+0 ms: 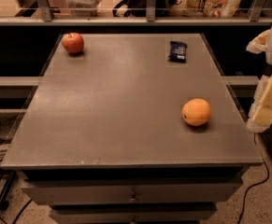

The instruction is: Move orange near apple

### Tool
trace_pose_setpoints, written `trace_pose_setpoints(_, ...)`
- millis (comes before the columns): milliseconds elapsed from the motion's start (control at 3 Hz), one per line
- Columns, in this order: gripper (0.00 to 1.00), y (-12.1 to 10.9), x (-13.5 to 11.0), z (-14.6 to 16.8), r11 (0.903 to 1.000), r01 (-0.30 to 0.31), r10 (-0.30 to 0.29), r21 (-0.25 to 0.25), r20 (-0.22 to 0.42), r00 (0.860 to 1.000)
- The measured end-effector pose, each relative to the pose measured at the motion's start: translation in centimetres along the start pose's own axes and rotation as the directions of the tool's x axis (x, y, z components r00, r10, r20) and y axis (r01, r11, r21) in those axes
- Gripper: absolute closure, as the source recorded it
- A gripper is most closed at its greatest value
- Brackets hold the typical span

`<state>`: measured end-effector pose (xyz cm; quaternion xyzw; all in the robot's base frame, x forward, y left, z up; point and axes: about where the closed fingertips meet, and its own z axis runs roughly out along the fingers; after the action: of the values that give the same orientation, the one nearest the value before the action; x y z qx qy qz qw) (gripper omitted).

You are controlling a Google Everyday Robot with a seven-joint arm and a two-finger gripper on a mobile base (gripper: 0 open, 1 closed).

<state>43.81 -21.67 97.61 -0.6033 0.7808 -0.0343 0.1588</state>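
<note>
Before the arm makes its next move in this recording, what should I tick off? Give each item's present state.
1. Orange sits alone on the right side of the table, nothing touching it: ok.
2. Apple is in plain view at the far left corner: ok.
3. Straight path from orange to apple: ok. The dark packet lies on the far side, off that line.
4. Orange already near apple: not ok. They lie far apart.
5. Claw ready to grasp: ok, it is open. It is at the right edge of the view, beyond the table's edge and not over the orange.
</note>
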Motion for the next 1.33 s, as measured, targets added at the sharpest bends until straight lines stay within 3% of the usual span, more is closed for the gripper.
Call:
trace_pose_setpoints(667, 0.0, -0.1, -0.1, -0.1, 1.0, 0.009, -0.009, 0.003, 0.022, 1.0)
trace_pose_setpoints(1333, 0.0, -0.7, -1.8, 5.2, 0.9954, 0.057, -0.042, -0.077, 0.182, 0.982)
